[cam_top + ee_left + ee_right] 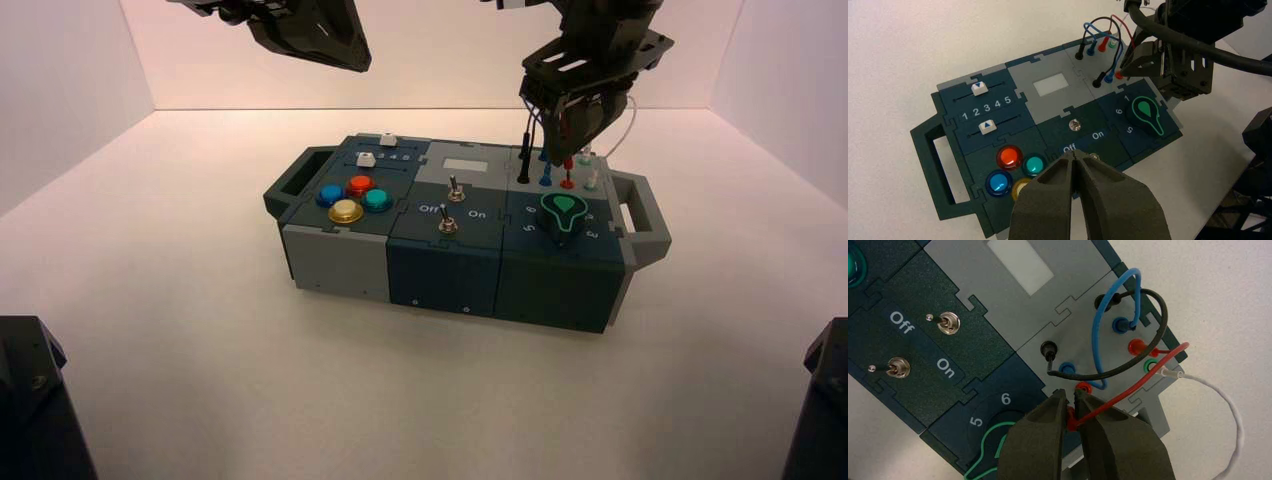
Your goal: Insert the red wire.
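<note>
Dark fingers of the right pincer fill the near edge of the right wrist view, closed almost together on the red plug of the red wire. Most of that plug is hidden between the fingers; only a red tip shows at the red socket just ahead of them, and whether it sits fully in cannot be told. From the grip the red lead arcs over to its other plug, seated in the far row of sockets on the grey panel.

Crossing in front of that lead are a blue wire and a black wire, both looped between their own sockets and crowding the spot where the pincer works. A white wire trails from a green-ringed socket off the box's edge onto the surface.

Two toggle switches stand between the "Off" and "On" lettering, and the green-outlined knob is half cut off beside the numerals 5 and 6.

From above, the right arm covers part of the wire panel on the box. The left pincer hangs over the box's coloured buttons, fingers shut with nothing between them.
</note>
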